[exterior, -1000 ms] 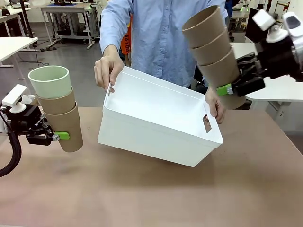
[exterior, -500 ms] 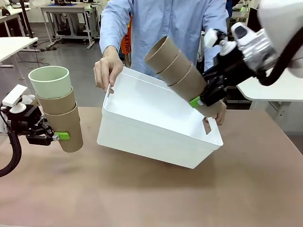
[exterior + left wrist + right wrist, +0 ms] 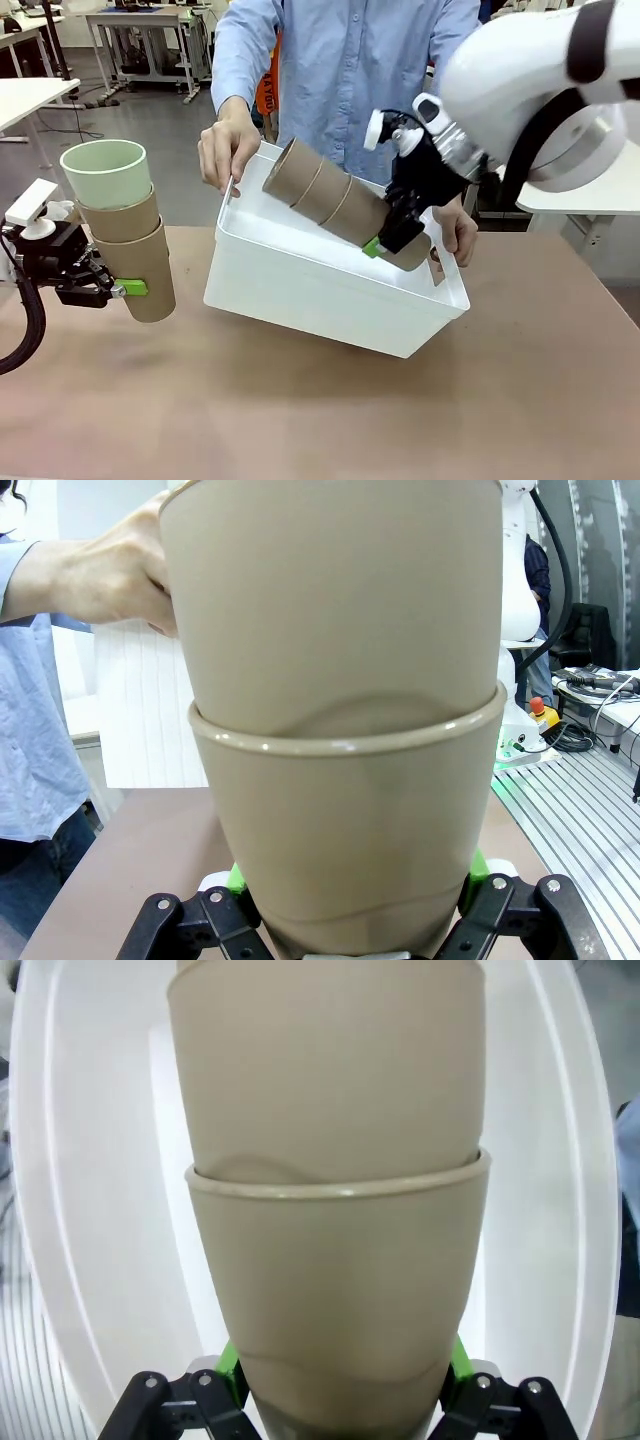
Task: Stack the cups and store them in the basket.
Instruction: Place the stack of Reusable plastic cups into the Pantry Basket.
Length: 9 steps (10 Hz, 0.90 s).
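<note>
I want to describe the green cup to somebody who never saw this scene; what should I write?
Left of the white basket, the left pincer holds a stack of three cups. The top one is the mint green cup; the two beneath it are tan-brown.

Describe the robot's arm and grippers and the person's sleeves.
The right arm is white, rounded, with a dark band. The left gripper and right gripper are black with green pads. A black cable hangs by the left one. The sleeves are light blue.

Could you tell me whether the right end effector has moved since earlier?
Yes. The right end effector swung left and down, carrying its cup stack over the basket.
</note>
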### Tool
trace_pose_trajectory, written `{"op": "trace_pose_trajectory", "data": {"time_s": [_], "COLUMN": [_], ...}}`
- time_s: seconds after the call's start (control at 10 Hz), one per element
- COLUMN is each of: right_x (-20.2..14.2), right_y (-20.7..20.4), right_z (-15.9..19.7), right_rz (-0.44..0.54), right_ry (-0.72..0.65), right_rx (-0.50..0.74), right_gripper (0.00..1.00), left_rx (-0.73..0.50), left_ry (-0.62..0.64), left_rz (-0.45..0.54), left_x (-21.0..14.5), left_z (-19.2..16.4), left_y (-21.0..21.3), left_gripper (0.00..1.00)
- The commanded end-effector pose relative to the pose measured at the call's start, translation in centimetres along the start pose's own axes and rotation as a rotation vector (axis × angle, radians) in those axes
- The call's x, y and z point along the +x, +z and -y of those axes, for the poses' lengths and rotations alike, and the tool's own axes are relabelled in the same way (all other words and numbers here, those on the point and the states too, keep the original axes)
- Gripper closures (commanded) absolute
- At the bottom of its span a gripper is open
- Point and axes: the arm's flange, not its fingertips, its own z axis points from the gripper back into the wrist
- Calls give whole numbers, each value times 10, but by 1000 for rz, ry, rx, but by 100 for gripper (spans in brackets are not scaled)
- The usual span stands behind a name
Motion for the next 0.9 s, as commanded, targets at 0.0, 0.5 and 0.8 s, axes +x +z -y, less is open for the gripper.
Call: {"op": "trace_pose_trajectory", "data": {"time_s": [0.0,0.5,0.8], "right_x": [16,9,0], "right_y": [-8,-47,-62], "right_z": [6,2,-5], "right_rz": [-54,-93,-94], "right_ry": [-23,-7,5], "right_rx": [-11,23,39], "right_gripper": [15,15,15], "left_rx": [-3,-3,-3], "left_ry": [-18,-18,-18], "left_rz": [6,6,6], "left_x": [5,5,5], "left_z": [1,1,1], "left_y": [-1,-1,-1], "left_gripper": [15,15,15]}}
